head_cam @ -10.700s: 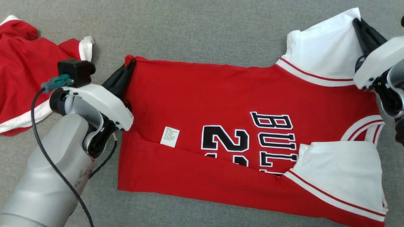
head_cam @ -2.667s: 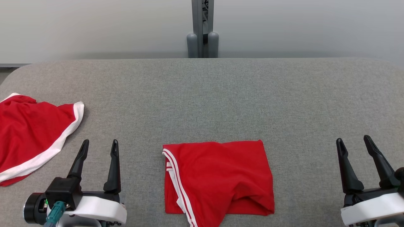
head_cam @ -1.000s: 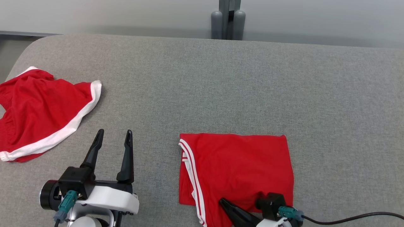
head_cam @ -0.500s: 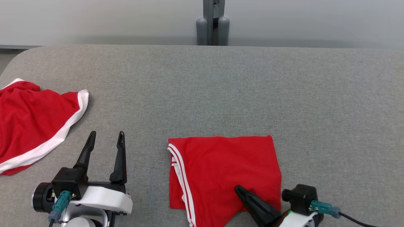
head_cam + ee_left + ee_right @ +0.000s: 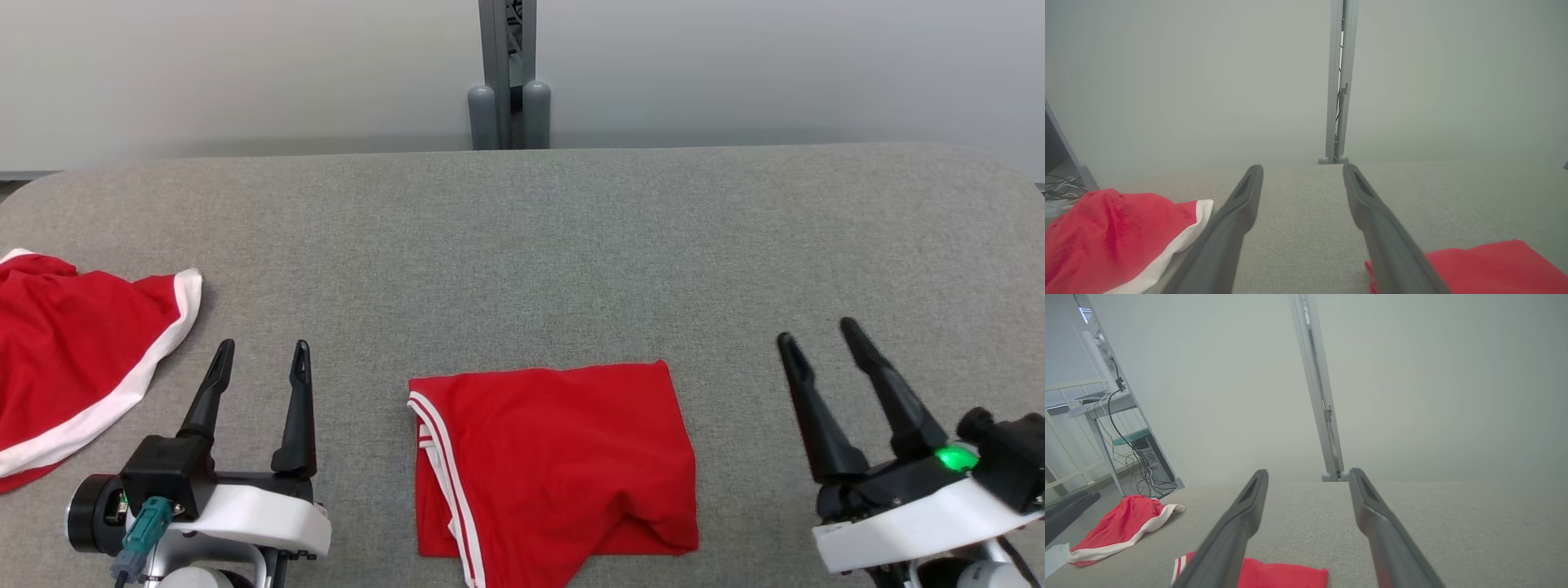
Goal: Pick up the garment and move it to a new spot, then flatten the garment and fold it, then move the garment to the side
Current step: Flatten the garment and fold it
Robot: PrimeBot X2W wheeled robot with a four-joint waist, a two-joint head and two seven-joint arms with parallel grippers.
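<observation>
Currently held, listed by view.

Head view: the folded garment point(image 5: 555, 465), red with white striped trim at its left edge, lies flat on the grey surface point(image 5: 571, 245), between the two claws and touching neither.
- Left claw point(image 5: 264, 349): prongs apart, empty, near the garment's left edge.
- Right claw point(image 5: 816, 333): prongs apart, empty, on the garment's right.
- Judged reason: the fold looks finished and the piece lies free, with both claws clear of it ahead of the move to the side.
- Second red garment point(image 5: 73, 359): white-hemmed and crumpled, out beyond the left claw's outer side.
- No lettering or label can be read on either piece.

Left wrist view: the left claw point(image 5: 1302, 171) is spread over bare surface. The folded garment point(image 5: 1486, 265) is low to its right and the second red garment point(image 5: 1106, 237) low to its left. A grey post point(image 5: 1340, 81) stands ahead.

Right wrist view: the right claw point(image 5: 1308, 473) is spread with nothing between its prongs. The folded garment point(image 5: 1278, 575) lies below and left of it, and the second red garment point(image 5: 1122, 526) farther left. No writing is legible.
</observation>
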